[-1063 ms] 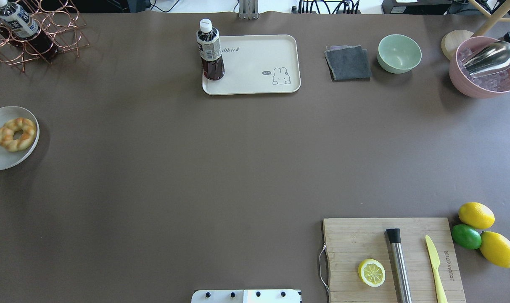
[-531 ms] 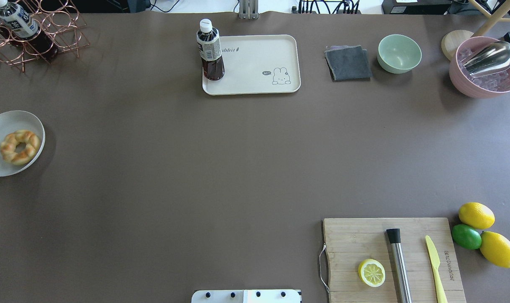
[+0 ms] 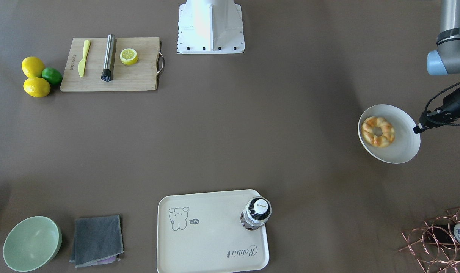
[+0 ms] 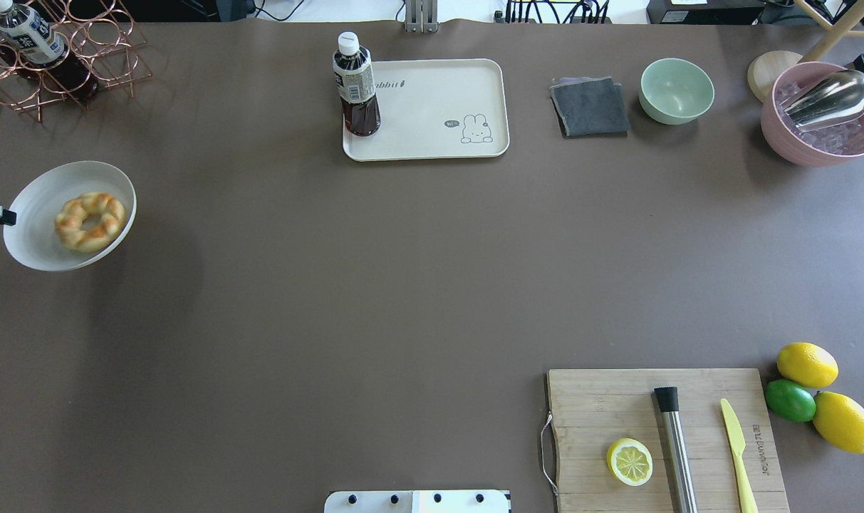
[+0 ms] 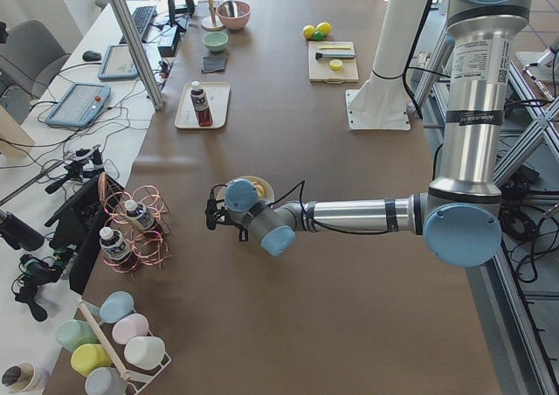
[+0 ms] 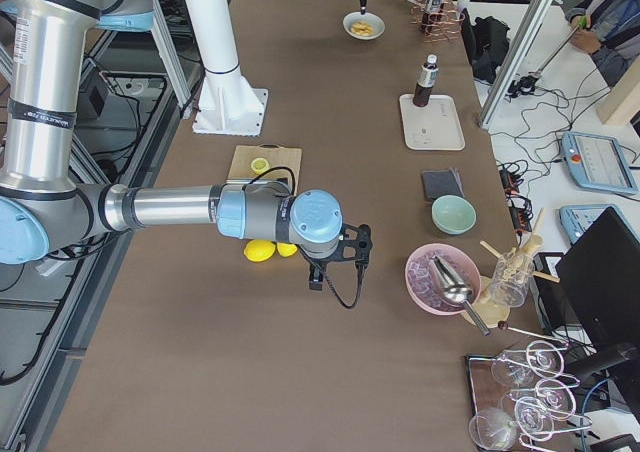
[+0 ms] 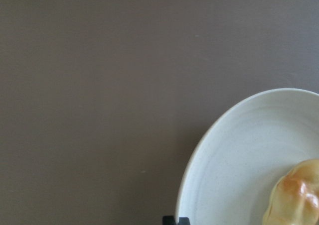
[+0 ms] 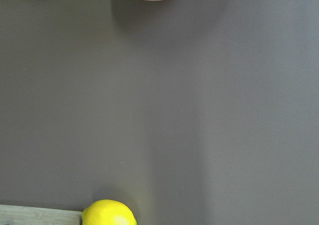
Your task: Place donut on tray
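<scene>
The donut point(image 4: 111, 212) lies in a round white plate point(image 4: 36, 199) at the table's left side. My left gripper point(image 4: 4, 215) is shut on the plate's left rim and holds it tilted, above the table, with its shadow offset below. In the front view the gripper point(image 3: 417, 129) pinches the plate point(image 3: 404, 146) with the donut point(image 3: 389, 132) inside. The left wrist view shows the plate point(image 7: 234, 160) and a part of the donut point(image 7: 296, 195). The cream tray point(image 4: 432, 107) lies at the far middle. My right gripper point(image 6: 335, 270) hovers near the lemons; it is open.
A dark drink bottle point(image 4: 357, 85) stands on the tray's left end. A copper wire rack point(image 4: 68, 64) is at the far left. A grey cloth point(image 4: 590, 107), green bowl point(image 4: 677, 90) and pink ice bowl point(image 4: 823, 117) are far right. A cutting board point(image 4: 602, 406) is near right.
The plate with the donut has moved right, away from the table's left edge, and rose. My left gripper's tip now shows at the view's left edge.
</scene>
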Controlling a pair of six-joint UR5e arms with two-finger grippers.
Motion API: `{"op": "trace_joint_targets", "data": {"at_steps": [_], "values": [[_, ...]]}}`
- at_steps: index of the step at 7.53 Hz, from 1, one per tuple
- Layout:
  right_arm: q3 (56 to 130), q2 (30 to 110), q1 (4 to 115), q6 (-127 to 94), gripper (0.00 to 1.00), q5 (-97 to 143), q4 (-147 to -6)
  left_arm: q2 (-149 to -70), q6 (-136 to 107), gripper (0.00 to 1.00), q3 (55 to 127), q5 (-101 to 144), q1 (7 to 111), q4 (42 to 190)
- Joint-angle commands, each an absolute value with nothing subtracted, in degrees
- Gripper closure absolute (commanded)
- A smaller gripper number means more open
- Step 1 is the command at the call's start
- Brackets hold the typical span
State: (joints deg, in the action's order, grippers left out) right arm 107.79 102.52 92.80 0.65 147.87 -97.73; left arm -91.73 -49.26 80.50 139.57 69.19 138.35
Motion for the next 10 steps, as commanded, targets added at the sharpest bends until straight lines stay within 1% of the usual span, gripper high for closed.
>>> {"op": "trace_joint_targets", "data": {"at_steps": [1, 3, 4, 6, 7, 8, 10], "values": [[107.9, 99.6, 90.5, -3.0, 0.0, 147.7, -97.8, -93.8, -64.2, 1.0, 90.3, 143.6, 65.4, 138.0], [110.4, 97.9, 86.0, -9.0, 0.0, 147.8, -97.5, -94.7, -72.9, 1.0, 97.7, 141.9, 58.9, 137.9], [110.9, 97.7, 84.1, -13.8, 0.0, 147.9, -92.2, -96.7, -76.2, 1.0, 100.3, 139.6, 55.3, 137.4], [110.9, 97.6, 77.5, -31.3, 0.0, 147.6, -76.4, -104.5, -76.7, 1.0, 105.5, 136.5, 52.4, 124.6], [110.8, 96.2, 74.7, -39.2, 0.0, 147.1, -71.0, -106.8, -76.7, 1.0, 107.7, 133.8, 50.6, 121.5], [111.0, 94.1, 72.2, -44.1, 0.0, 146.7, -70.2, -109.1, -76.7, 1.0, 107.9, 128.5, 47.0, 118.1], [110.9, 88.7, 67.9, -53.3, 0.0, 144.9, -70.2, -118.5, -76.8, 1.0, 108.2, 124.1, 43.6, 106.7]]}}
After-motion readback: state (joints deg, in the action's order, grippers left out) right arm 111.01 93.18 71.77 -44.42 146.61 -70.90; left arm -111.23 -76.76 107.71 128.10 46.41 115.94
